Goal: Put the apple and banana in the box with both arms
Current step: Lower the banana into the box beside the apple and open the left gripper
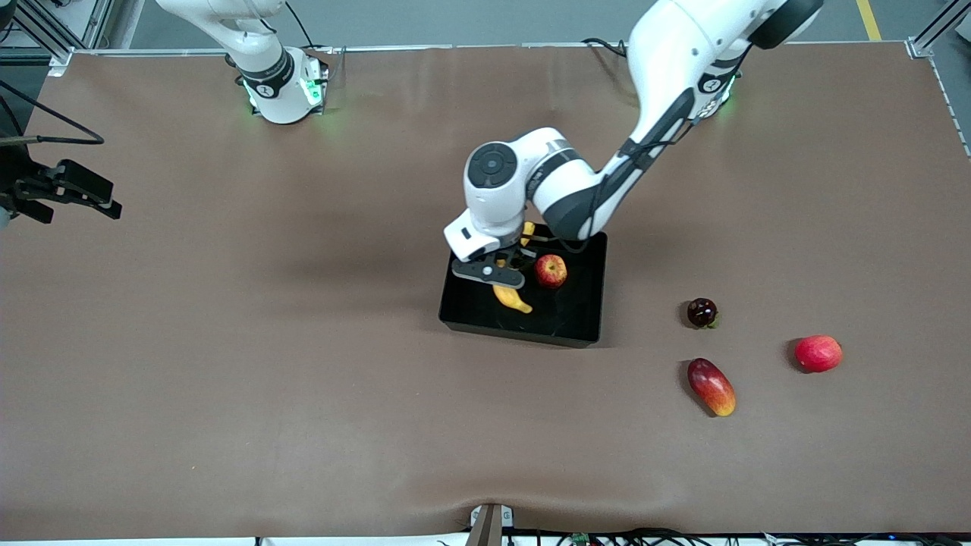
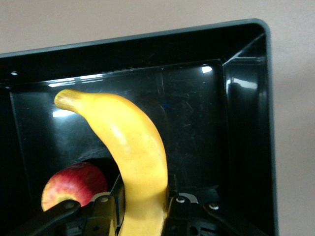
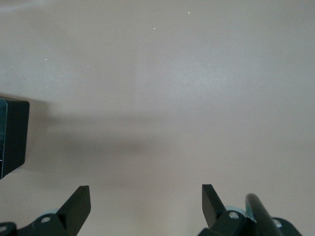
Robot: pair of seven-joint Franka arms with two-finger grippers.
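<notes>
Left wrist view: left pincer [image 2: 142, 209], fingers closed on the banana [image 2: 130, 147], held above the box [image 2: 246, 118] floor, with the apple [image 2: 74, 189] resting on the box floor beside the banana. Right pincer [image 3: 146, 206], fingers spread wide and holding nothing, waits over bare counter [image 3: 172, 88] toward the right arm's end.

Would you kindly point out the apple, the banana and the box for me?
apple [image 1: 551, 271], front view, middle of its red skin.
banana [image 2: 133, 147], left wrist view, middle of its yellow curve.
box [image 1: 523, 331], front view, wall nearest the camera.
</notes>
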